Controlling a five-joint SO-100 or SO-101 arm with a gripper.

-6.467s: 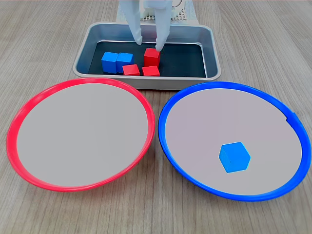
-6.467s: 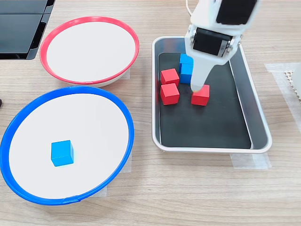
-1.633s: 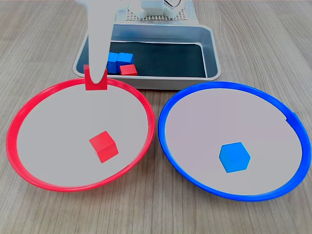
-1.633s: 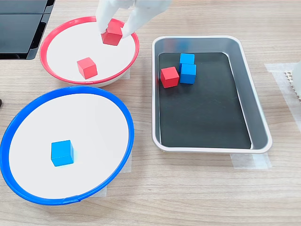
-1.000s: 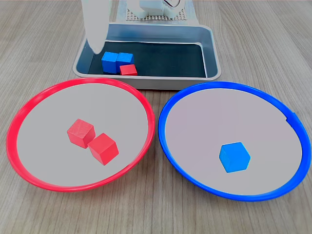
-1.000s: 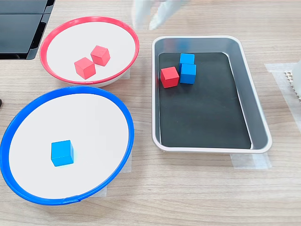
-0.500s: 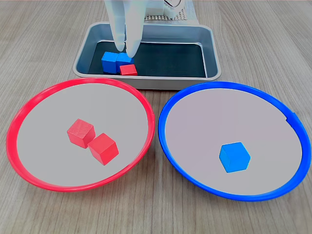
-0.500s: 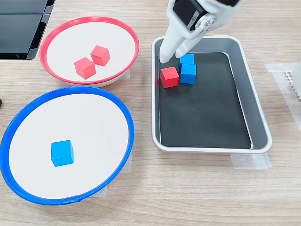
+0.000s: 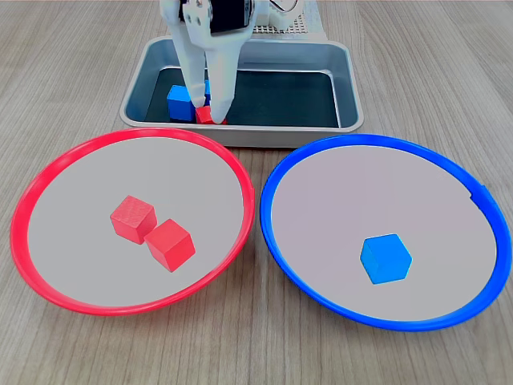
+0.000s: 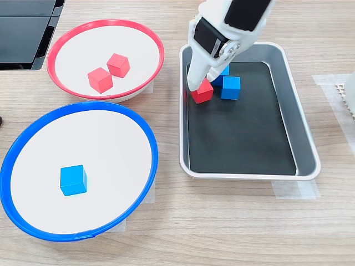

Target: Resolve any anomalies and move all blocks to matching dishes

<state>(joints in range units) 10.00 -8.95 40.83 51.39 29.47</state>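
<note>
Gripper down in tray, fingers straddling last red block; pinched or not, cannot tell. Blue blocks just beside. Risk: finger nudging blue, off-centre grip, red slipping before red dish.

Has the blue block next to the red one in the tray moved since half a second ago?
Yes. In the second exterior view that blue block has slid toward the second exterior view's right, away from the tray wall beside the dishes, apparently nudged as the pincer descended.
</note>
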